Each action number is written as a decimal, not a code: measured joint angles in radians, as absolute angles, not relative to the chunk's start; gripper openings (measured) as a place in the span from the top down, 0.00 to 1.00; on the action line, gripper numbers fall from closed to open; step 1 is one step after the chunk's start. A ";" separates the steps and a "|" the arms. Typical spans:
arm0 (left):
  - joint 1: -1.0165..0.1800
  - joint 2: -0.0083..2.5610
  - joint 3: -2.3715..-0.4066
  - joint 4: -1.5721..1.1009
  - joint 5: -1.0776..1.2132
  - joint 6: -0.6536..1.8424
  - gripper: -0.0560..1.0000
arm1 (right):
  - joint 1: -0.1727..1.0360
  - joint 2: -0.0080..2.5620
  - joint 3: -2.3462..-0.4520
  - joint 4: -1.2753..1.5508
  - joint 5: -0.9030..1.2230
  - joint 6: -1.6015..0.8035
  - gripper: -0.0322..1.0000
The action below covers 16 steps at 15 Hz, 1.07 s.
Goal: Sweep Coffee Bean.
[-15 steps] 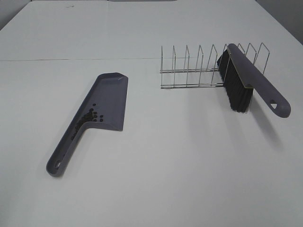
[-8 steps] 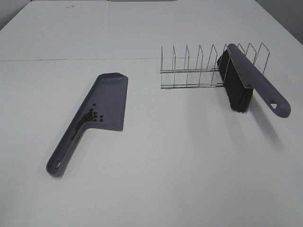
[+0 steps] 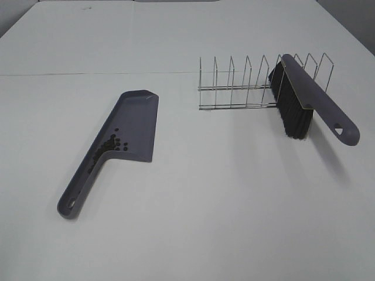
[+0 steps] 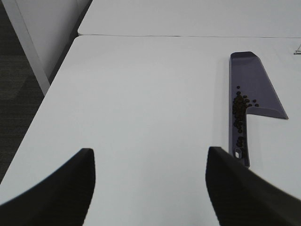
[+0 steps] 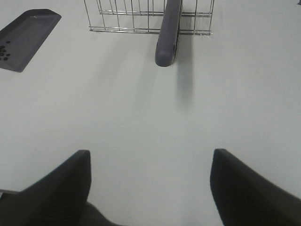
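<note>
A grey-purple dustpan [image 3: 133,124] lies flat on the white table, left of centre. The coffee beans [image 3: 108,145] sit in a small dark heap inside it, near where the pan meets its handle [image 3: 79,188]; they also show in the left wrist view [image 4: 239,110]. A grey-purple brush [image 3: 309,96] with black bristles [image 3: 290,111] leans in the wire rack [image 3: 246,82]. My left gripper [image 4: 150,188] is open and empty, well back from the dustpan [image 4: 251,89]. My right gripper [image 5: 149,188] is open and empty, back from the brush handle [image 5: 168,37]. Neither gripper shows in the high view.
The wire rack [image 5: 141,16] stands at the back right of the table. A seam between two tabletops [image 3: 88,74] runs across the back. In the left wrist view the table's edge [image 4: 47,96] drops to a dark floor.
</note>
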State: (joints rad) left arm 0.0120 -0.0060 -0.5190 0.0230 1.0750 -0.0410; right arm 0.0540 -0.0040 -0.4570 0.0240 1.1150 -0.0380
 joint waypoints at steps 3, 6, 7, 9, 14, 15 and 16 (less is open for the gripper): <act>0.012 -0.006 -0.519 0.022 1.075 -0.041 0.37 | 0.054 -0.004 -0.457 0.024 1.115 -0.038 0.36; -0.017 -0.006 -0.519 0.016 1.075 -0.041 0.37 | 0.054 -0.004 -0.457 0.022 1.115 -0.038 0.36; -0.019 -0.006 -0.519 0.012 1.075 -0.041 0.37 | 0.054 -0.004 -0.457 0.021 1.115 -0.038 0.36; -0.019 -0.006 -0.519 0.006 1.075 -0.041 0.37 | 0.054 -0.004 -0.457 0.021 1.115 -0.038 0.36; -0.019 -0.006 -0.519 0.000 1.075 -0.041 0.37 | 0.054 -0.004 -0.457 0.021 1.115 -0.038 0.36; -0.019 -0.006 -0.519 0.000 1.075 -0.041 0.37 | 0.054 -0.004 -0.457 0.021 1.115 -0.038 0.36; -0.019 -0.006 -0.519 0.000 1.075 -0.041 0.37 | 0.054 -0.004 -0.457 0.021 1.115 -0.038 0.36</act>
